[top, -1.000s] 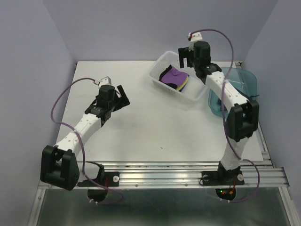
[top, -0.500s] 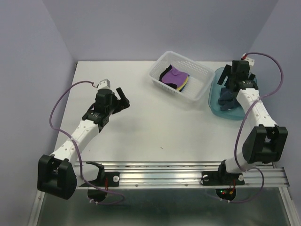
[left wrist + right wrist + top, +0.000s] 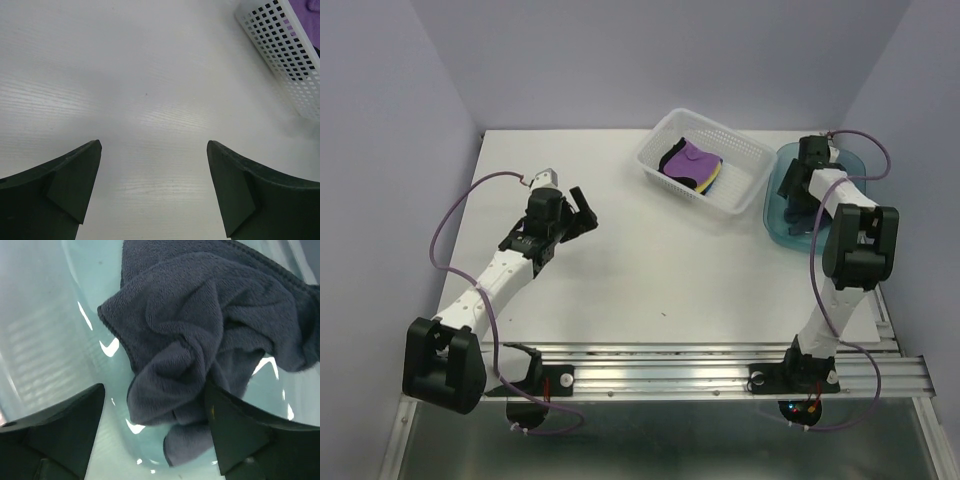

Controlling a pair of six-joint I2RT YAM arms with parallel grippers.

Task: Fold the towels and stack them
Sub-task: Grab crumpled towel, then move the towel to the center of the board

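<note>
I see my right gripper (image 3: 155, 390) angled down into the teal bin (image 3: 776, 222), jaws wide over the crumpled dark slate towel (image 3: 200, 330). My left gripper (image 3: 582, 208), open wider, hovers well left of the bin.

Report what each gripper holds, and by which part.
Nothing is held. The left gripper is open over the table; the right gripper is open over the dark slate towel in the teal bin.

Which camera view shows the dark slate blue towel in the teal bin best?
The right wrist view: the crumpled dark slate blue towel fills it. The top external view shows only a small dark patch; the left wrist view none.
</note>
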